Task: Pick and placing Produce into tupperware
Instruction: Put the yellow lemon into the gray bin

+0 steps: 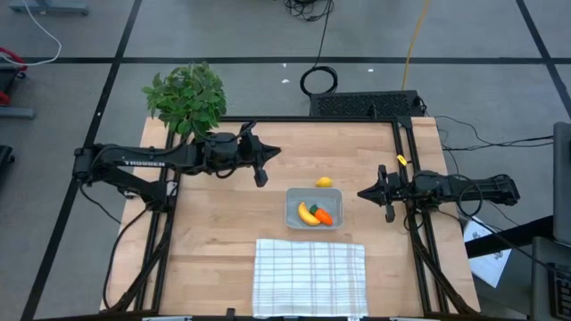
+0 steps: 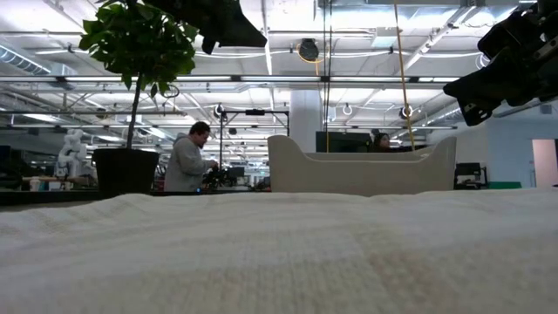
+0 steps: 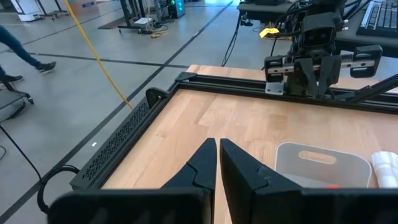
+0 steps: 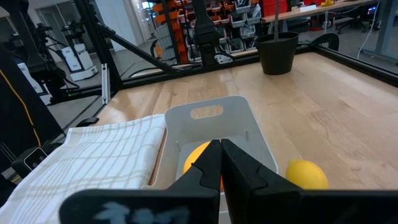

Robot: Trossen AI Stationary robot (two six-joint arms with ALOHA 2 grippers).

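The clear grey tupperware stands on the wooden table with the yellow banana and the orange carrot lying inside it. The small yellow lemon rests on the table just beyond the tupperware's far edge. My left gripper hovers shut to the far left of the tupperware. My right gripper hovers shut to its right, pointing at it. In the right wrist view the shut fingers cover part of the tupperware, and the lemon lies beside it.
A white checked cloth lies at the table's near edge, just in front of the tupperware. A leafy potted plant stands at the far left corner. A dark metal frame borders the table. People work in the room behind.
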